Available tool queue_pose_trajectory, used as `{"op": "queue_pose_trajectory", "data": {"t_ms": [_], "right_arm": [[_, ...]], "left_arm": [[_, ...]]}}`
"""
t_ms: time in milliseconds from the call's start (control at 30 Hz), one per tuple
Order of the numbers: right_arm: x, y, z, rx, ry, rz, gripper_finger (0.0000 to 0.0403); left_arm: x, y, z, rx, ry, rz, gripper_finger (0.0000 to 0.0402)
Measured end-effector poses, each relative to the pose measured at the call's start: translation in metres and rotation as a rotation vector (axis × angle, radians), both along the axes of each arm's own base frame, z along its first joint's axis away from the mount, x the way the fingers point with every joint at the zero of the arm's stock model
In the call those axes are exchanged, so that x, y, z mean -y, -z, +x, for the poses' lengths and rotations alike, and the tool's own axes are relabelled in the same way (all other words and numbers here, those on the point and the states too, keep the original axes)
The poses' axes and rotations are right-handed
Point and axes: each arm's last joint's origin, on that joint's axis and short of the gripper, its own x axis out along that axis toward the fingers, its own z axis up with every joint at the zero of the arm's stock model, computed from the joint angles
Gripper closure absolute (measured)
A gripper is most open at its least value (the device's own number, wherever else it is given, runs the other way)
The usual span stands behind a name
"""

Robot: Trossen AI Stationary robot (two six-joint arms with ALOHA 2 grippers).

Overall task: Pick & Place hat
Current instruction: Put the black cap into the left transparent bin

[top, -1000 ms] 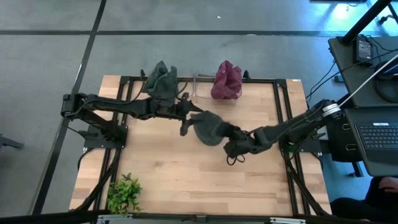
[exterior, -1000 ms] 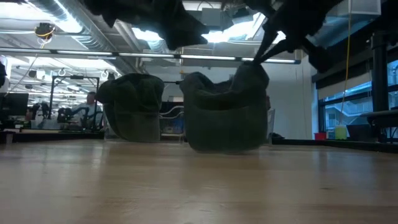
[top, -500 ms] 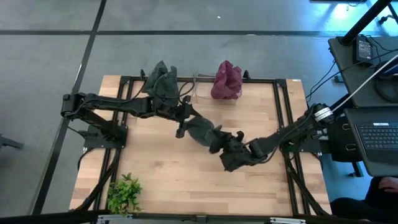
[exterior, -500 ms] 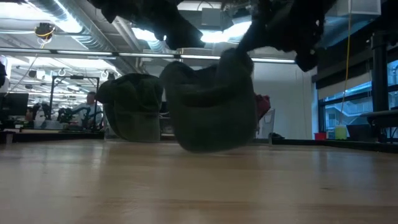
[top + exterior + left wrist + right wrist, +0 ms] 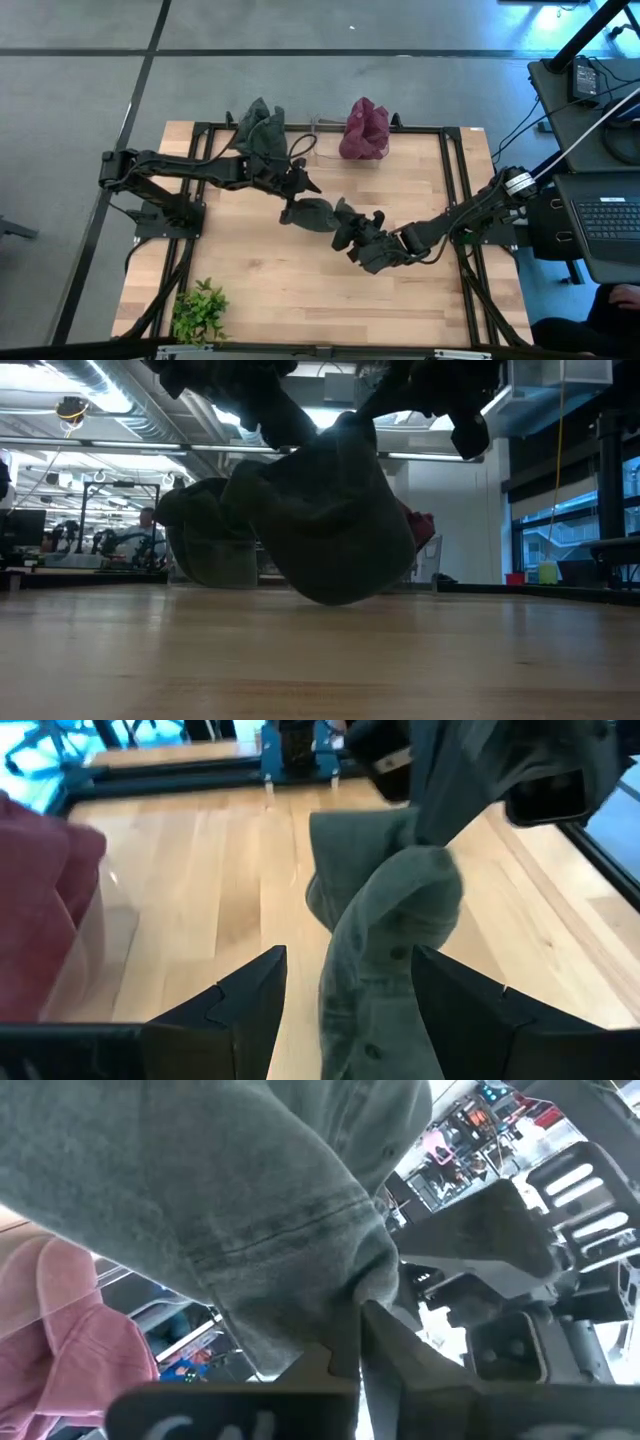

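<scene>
A grey-green hat (image 5: 315, 212) hangs crumpled between my two grippers over the middle of the table. My right gripper (image 5: 347, 233) comes from the table's right and is shut on the hat. My left gripper (image 5: 298, 200) reaches in from the left and is open, and a bunched fold of the hat (image 5: 385, 960) runs through the gap between its fingers. In the low view the hat (image 5: 325, 525) sags low. I cannot tell whether its underside (image 5: 335, 598) touches the tabletop. My right gripper (image 5: 350, 1330) pinches a stitched hem edge of the hat (image 5: 365, 1280) between its two shut fingers, with several layers bunched there. The rest of the hat hangs slack away from the fingers toward my left gripper. My left gripper's near finger lies against the hat's bunched fold; the other finger (image 5: 265, 995) stands apart from it.
Along the far edge, a second grey-green hat (image 5: 258, 130) and a maroon hat (image 5: 365, 130) sit on stands, with a clear stand (image 5: 325, 140) between them. A small green plant (image 5: 198, 310) stands at the near left corner. Bare wood lies toward the near edge.
My right gripper has moved toward the table's left, bringing the hat's held edge closer to my left gripper. The hat has bunched up between the two grippers and swung left. My left gripper has stayed about where it was.
</scene>
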Motion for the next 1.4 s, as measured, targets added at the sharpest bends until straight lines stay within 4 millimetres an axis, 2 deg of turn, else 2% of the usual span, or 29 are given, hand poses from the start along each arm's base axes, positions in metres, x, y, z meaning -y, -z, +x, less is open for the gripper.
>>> {"op": "queue_pose_trajectory", "data": {"t_ms": [333,467,700,967,1067,1200,1400], "right_arm": [[0.001,-0.001,0.001,0.031,0.014,0.018,0.0403],[0.001,-0.001,0.001,0.048,0.02,0.036,0.0401],[0.001,-0.002,0.001,0.118,0.047,0.112,0.0388],[0.002,-0.002,0.001,0.308,0.122,0.323,0.0381],[0.002,-0.002,0.001,0.426,0.165,0.455,0.0362],[0.006,-0.011,-0.007,0.568,0.228,0.629,0.0316],[0.03,-0.029,-0.037,0.644,0.383,0.962,0.0241]], "left_arm": [[-0.001,0.018,0.008,-0.074,-0.03,-0.052,0.0196],[-0.001,0.018,0.009,-0.07,-0.03,-0.053,0.0242],[-0.001,0.017,0.009,-0.061,-0.028,-0.052,0.0371],[-0.001,0.018,0.009,-0.072,-0.046,-0.074,0.0375],[-0.002,0.016,0.008,-0.07,-0.086,-0.096,0.0375],[-0.003,0.008,0.003,-0.047,-0.152,-0.112,0.0375],[-0.009,-0.01,-0.009,0.007,-0.213,-0.14,0.0375]]}}
